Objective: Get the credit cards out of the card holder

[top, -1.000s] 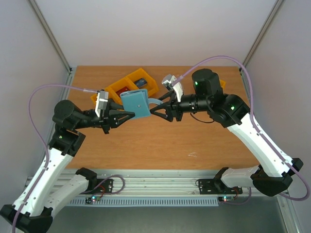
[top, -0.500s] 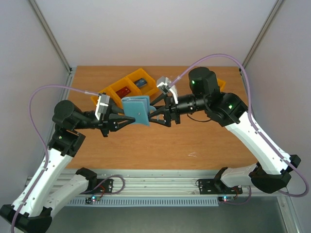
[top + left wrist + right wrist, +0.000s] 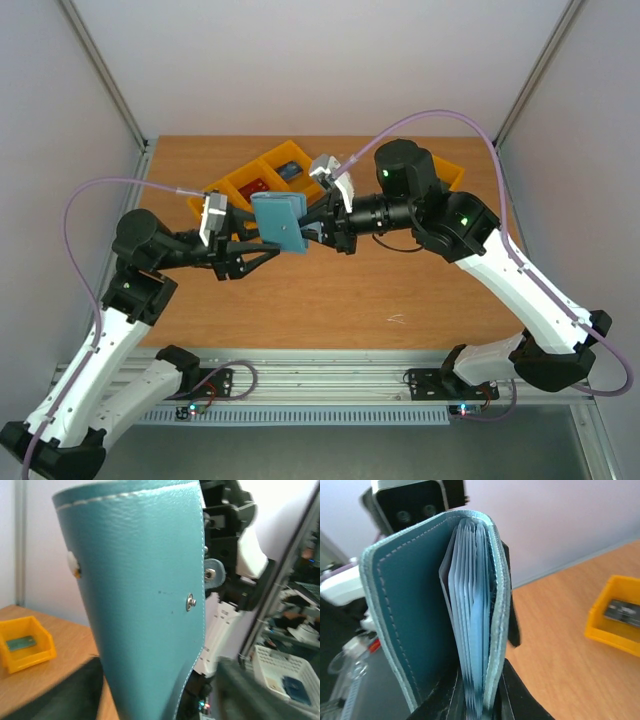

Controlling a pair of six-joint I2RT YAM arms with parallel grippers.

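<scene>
Right gripper (image 3: 308, 230) clamps card holder (image 3: 278, 222) midair; left gripper (image 3: 268, 246) hold unclear. Orange bins (image 3: 236, 183) just behind both, red card (image 3: 252, 187), blue card (image 3: 291, 170) inside.

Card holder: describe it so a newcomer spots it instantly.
Over the wooden table, near the orange bins, the card holder is raised between both arms' jaws. It alone is flat, teal and stitched; the bins are boxy.

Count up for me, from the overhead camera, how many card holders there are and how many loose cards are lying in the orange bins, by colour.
card holder: 1
red card: 1
blue card: 1
Total: 3
</scene>
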